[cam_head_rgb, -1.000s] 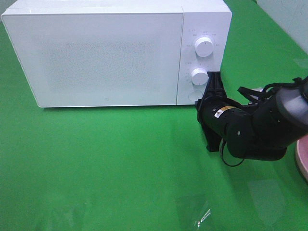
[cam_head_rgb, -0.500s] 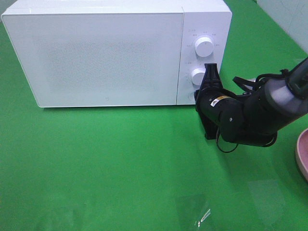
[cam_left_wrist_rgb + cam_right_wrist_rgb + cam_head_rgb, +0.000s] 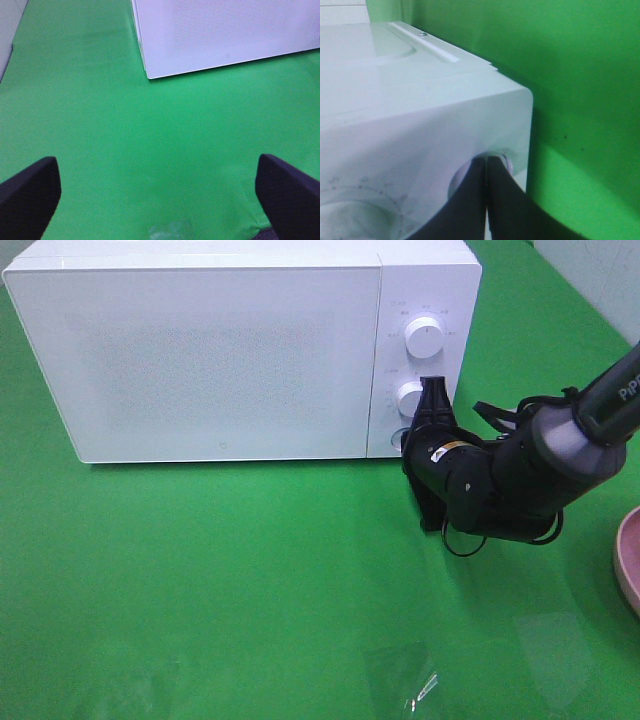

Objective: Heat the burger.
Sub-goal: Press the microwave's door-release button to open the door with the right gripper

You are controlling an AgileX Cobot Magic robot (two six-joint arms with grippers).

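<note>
The burger is out of view. A white microwave [image 3: 220,350] stands at the back of the green table with its door closed. My right gripper [image 3: 431,398] is shut with nothing in it, and its tips rest against the lower part of the control panel beside the lower knob [image 3: 410,397]. In the right wrist view the shut fingertips [image 3: 486,162] press on a round button [image 3: 508,161] near the panel's corner. My left gripper [image 3: 160,200] is open and hangs over bare green cloth, short of the microwave's front left corner [image 3: 148,75].
A pink plate [image 3: 629,560] pokes in at the right edge of the table. The upper knob [image 3: 425,337] sits above my right gripper. A scrap of clear plastic film [image 3: 420,685] lies on the cloth near the front.
My right arm has swung in toward the microwave's panel, bringing the shut fingers up against it. About as much of the pink plate shows as before. The left arm has not moved.
</note>
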